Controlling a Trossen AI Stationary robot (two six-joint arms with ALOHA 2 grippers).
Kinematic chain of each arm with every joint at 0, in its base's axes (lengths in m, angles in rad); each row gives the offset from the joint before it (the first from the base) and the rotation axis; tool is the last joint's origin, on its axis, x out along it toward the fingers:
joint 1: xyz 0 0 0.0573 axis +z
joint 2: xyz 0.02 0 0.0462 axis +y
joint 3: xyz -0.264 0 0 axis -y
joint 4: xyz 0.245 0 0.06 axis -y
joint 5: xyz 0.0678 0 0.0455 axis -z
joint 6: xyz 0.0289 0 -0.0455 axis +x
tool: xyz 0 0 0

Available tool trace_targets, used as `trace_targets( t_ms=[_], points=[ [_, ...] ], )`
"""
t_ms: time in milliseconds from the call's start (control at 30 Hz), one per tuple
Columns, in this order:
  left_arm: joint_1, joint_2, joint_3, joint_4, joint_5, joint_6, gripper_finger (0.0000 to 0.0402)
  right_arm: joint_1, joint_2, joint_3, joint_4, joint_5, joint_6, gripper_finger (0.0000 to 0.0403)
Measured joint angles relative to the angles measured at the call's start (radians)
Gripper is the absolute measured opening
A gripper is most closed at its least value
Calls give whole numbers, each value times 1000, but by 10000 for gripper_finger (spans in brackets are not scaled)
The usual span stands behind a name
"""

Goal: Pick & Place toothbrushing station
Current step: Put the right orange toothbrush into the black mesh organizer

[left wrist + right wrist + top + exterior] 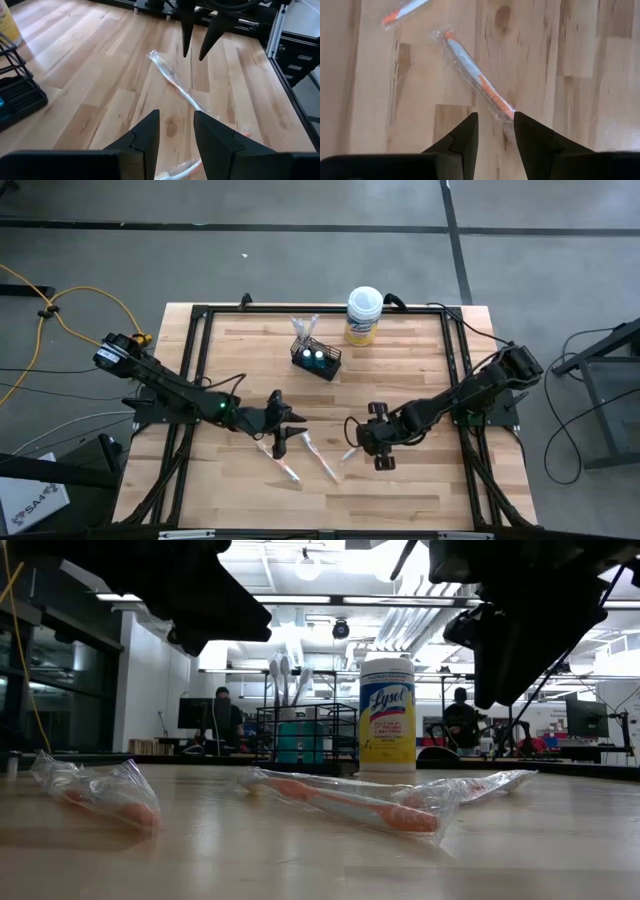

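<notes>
The black wire basket [316,361] stands toward the far middle of the tabletop [240,370], with a few wrapped toothbrushes [303,330] already upright in it and two teal-topped tubes [314,358] inside. A white-lidded, yellow-labelled canister [364,316] sits just to its right and a little farther back.

Three wrapped toothbrushes lie loose on the near half of the tabletop. One [321,458] runs diagonally in the middle, one [280,461] lies just left of it, and one [350,452] is by the right arm.

The left tool [283,432] hovers well above the left-hand loose brush, its fingers [145,141] apart and holding nothing. The right tool [378,443] hangs over the right end of the loose group, also spread and empty; its wrist view looks down on an orange-accented brush [477,80] in its wrapper, whose end lies right between the fingers [532,137].

So the job looks partly done: some brushes are stowed, three are left to collect. The right tool seems best lined up for the next pick. The slack, crinkly wrapper may slip or bunch in a pinch, so the grip would need to catch the handle itself.
</notes>
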Motion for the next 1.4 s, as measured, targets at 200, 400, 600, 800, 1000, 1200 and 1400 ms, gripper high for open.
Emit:
trace_targets(
  t_ms=[200,400,600,800,1000,1200,1400],
  points=[
    [9,0,0,0,2,-24,116,4,0,0,0,27,287,116],
    [9,0,0,-1,2,-33,116,13,0,0,-22,50,666,116],
    [9,0,0,7,-20,-45,116,16,0,0,-93,61,956,116],
    [9,0,0,26,-25,-37,116,5,0,0,-96,160,1317,116],
    [-1,0,0,25,-2,44,116,39,49,-1,30,152,1352,116],
    [-16,0,0,19,-6,51,116,72,95,0,75,129,1503,116],
    [-12,0,0,25,-19,60,116,78,118,-1,26,141,1699,116]
  ],
)
